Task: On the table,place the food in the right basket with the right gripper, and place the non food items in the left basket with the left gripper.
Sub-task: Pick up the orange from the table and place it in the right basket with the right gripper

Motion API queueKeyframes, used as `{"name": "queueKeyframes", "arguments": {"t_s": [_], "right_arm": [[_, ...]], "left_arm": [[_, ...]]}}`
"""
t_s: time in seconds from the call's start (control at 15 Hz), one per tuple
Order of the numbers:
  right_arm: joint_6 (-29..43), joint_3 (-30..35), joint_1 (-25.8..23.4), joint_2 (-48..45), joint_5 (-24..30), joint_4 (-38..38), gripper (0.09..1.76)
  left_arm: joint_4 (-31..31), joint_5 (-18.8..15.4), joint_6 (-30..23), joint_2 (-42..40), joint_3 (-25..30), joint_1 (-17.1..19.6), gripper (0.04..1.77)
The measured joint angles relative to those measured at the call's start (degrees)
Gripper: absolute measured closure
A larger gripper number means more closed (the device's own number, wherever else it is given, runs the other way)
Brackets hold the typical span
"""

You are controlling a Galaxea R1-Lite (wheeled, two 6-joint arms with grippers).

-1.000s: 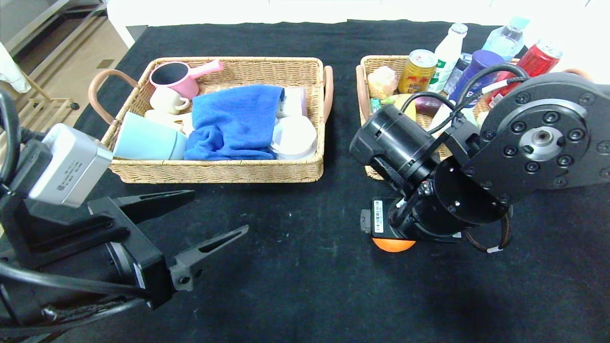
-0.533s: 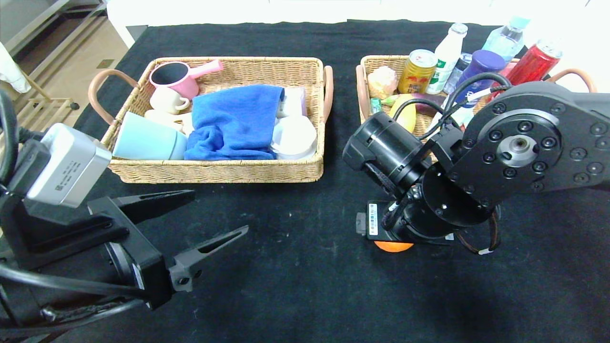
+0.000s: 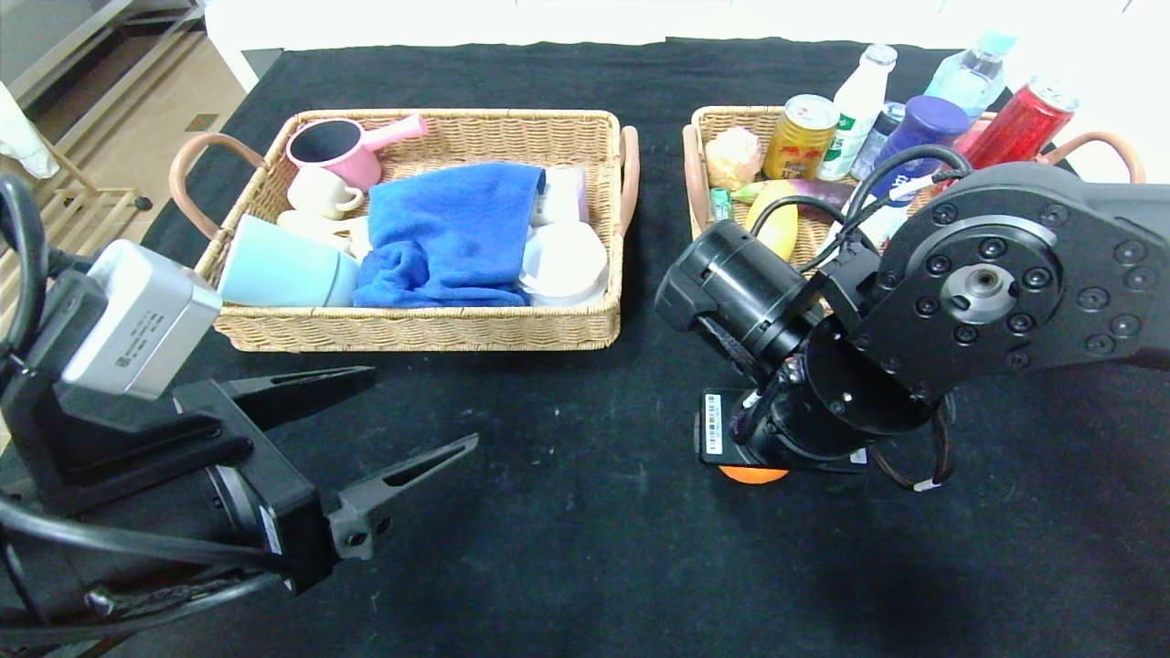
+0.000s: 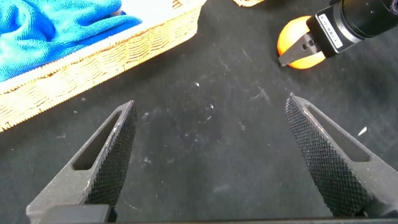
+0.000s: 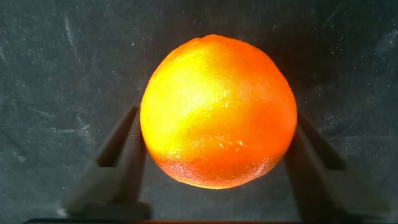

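On black table (image 3: 585, 548), round glossy orange fruit (image 5: 217, 112) btwn fingers (image 5: 118, 162).

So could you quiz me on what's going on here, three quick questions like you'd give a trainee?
1. True or false: the orange already lies in the right basket.
2. Which gripper straddles the orange?
A. left gripper
B. right gripper
3. Fill in: the blue towel lies in the ___ basket.

Key:
1. False; it sits on the table.
2. B; one finger on each side.
3. Left basket.
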Motion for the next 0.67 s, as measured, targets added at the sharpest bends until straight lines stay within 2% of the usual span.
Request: {"name": "queueKeyframes", "arguments": {"t_s": [0.67], "right_arm": [[0.0,0.1,-0.1,0.1,0.1,0.0,0.61]], "left_arm": [[0.0,0.1,0.0,0.2,0.0,0.0,0.09]]}}
